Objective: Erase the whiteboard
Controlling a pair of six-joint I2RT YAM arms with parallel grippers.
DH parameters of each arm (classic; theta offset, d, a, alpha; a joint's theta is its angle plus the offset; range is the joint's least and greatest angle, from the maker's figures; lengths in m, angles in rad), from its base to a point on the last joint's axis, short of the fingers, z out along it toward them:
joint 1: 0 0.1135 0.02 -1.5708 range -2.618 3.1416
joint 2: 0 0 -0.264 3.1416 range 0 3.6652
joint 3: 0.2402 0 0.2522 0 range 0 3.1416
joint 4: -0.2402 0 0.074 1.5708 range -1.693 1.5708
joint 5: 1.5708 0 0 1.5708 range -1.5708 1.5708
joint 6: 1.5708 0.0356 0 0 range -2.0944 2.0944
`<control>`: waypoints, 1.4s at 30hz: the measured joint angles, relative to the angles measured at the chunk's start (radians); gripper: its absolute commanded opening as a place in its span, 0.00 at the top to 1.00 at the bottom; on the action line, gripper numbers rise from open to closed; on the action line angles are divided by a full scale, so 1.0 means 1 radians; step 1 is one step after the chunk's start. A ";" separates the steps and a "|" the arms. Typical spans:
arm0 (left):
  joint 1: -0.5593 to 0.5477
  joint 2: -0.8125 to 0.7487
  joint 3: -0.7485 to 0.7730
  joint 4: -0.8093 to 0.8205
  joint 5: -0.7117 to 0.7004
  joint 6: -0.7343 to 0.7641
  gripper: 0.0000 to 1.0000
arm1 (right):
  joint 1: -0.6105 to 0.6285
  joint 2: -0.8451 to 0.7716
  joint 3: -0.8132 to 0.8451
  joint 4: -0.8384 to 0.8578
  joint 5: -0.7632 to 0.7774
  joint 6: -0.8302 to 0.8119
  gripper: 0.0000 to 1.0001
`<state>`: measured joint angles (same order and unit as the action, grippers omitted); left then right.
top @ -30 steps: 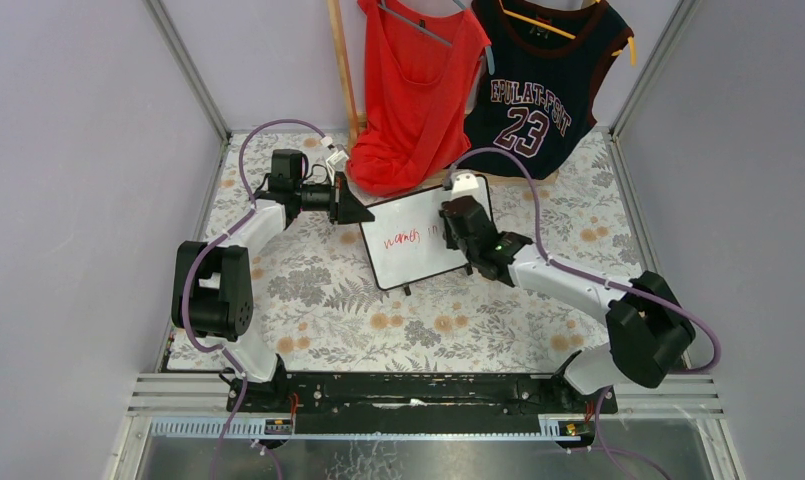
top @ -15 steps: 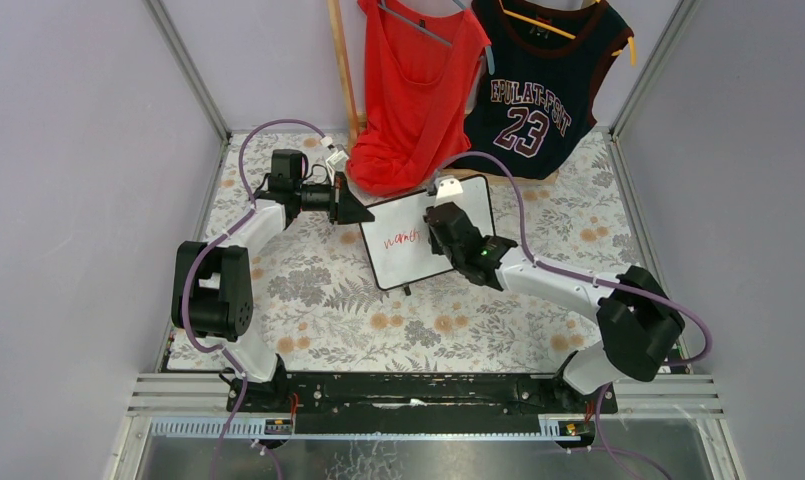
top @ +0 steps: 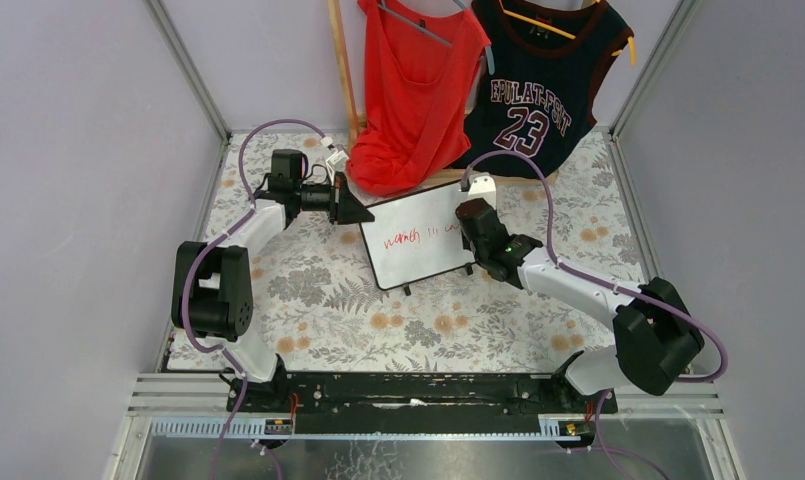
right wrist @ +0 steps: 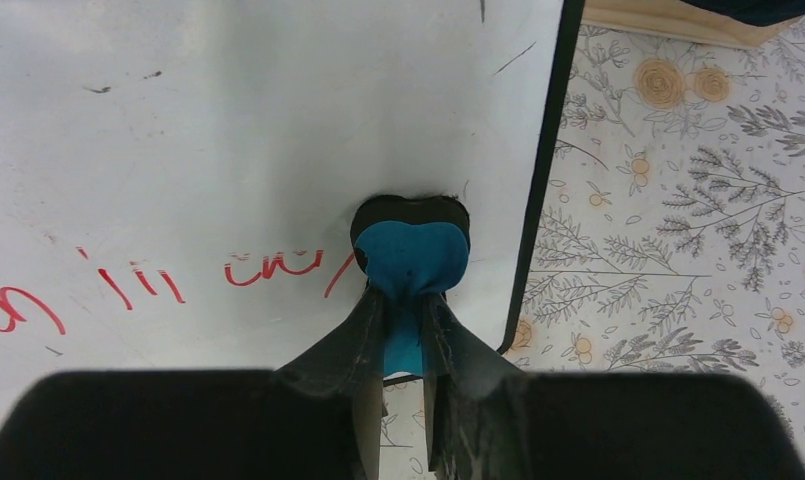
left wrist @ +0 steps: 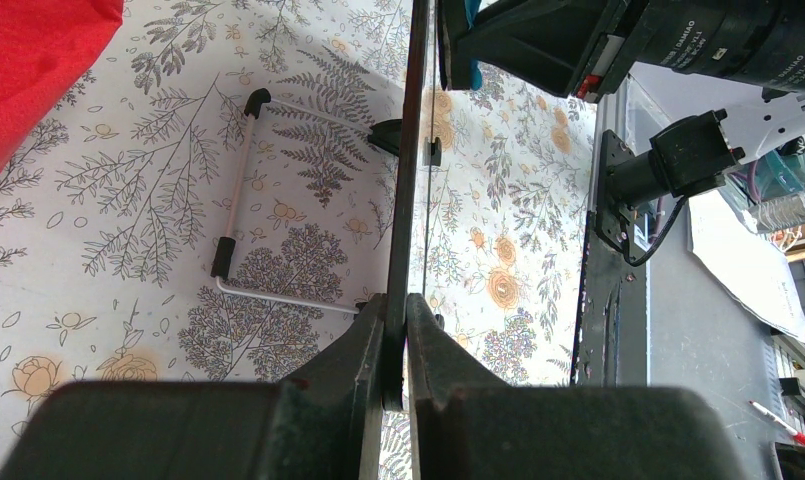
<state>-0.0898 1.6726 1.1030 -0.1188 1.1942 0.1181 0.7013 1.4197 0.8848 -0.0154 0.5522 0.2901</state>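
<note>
Now we see our left fingers [left wrist: 363, 345] clamped on the left edge of the small black-framed white whiteboard [top: 423, 250], propped tilted at the far middle of the floral-clothed counter [top: 308, 290], our right fingers [right wrist: 353, 345] gripping a blue foam eraser block [right wrist: 410, 255], pressed against the board near its right edge, red handwriting [right wrist: 128, 285] just left of it.

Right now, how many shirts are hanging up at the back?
2. A red sleeveless fabric top hangs at the back, left of centre; a dark jersey numbered 23 hangs just right of it. More may be hidden above.
</note>
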 measured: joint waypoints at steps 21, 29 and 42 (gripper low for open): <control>0.000 -0.004 0.000 -0.008 0.000 0.010 1.00 | 0.177 0.100 0.066 0.035 -0.060 0.027 1.00; 0.000 -0.006 0.000 -0.011 -0.006 0.014 1.00 | 0.058 0.070 0.013 0.037 -0.066 0.031 1.00; 0.000 -0.008 0.000 -0.019 -0.006 0.019 1.00 | -0.005 0.042 -0.032 0.027 -0.018 -0.002 1.00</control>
<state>-0.0898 1.6650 1.1030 -0.1379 1.1885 0.1368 0.6964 1.4612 0.8528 0.0116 0.5339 0.2878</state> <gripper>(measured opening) 0.075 0.216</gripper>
